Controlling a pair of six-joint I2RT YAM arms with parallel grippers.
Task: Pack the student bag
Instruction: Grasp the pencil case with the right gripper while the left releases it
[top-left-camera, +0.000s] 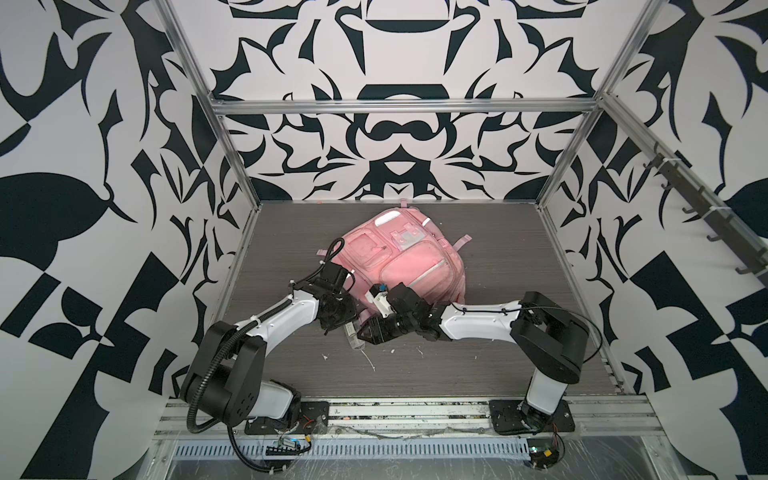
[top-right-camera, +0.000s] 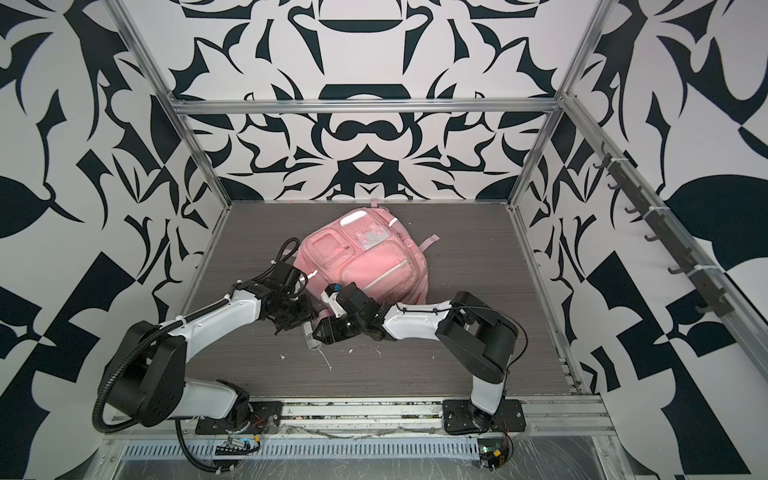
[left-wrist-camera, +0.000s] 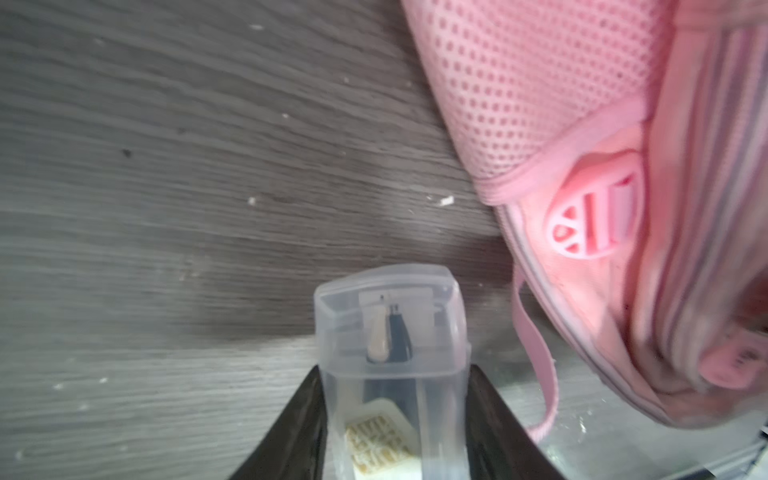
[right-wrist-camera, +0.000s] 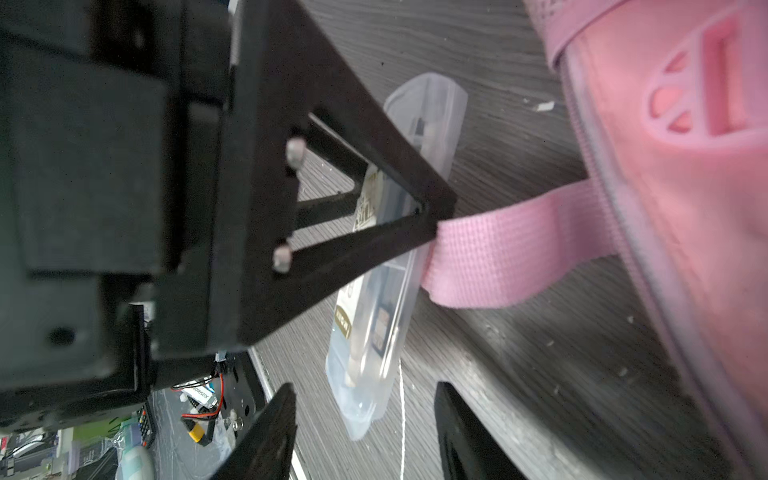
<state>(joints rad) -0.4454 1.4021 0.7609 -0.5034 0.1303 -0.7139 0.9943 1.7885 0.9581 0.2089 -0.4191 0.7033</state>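
One student bag (top-left-camera: 399, 257) (top-right-camera: 357, 257), lying front pockets up on the tabletop (top-left-camera: 519, 270), past the middle toward the back wall. Long axis running far to near, slightly skewed: carry loop (top-left-camera: 403, 203) pointing at the back wall, base end pointing at the two arms. Mesh side pocket (left-wrist-camera: 540, 83) facing the left arm's side.

One clear plastic case (left-wrist-camera: 390, 316) (right-wrist-camera: 428, 116), long and narrow, with pens and a small card inside, just beside the bag's near edge and apart from it. Left gripper (left-wrist-camera: 395, 372) clamped on it: fingers (left-wrist-camera: 291, 436) pressed against both long sides, far end sticking out beyond the tips.

Right gripper (right-wrist-camera: 365, 385) close by, facing the left one; fingers (right-wrist-camera: 266, 440) apart, gripping nothing, with the case's other end showing in the gap and touching neither side.

One pink webbing strap (right-wrist-camera: 498, 249) reaching from the bag's edge up to the case.
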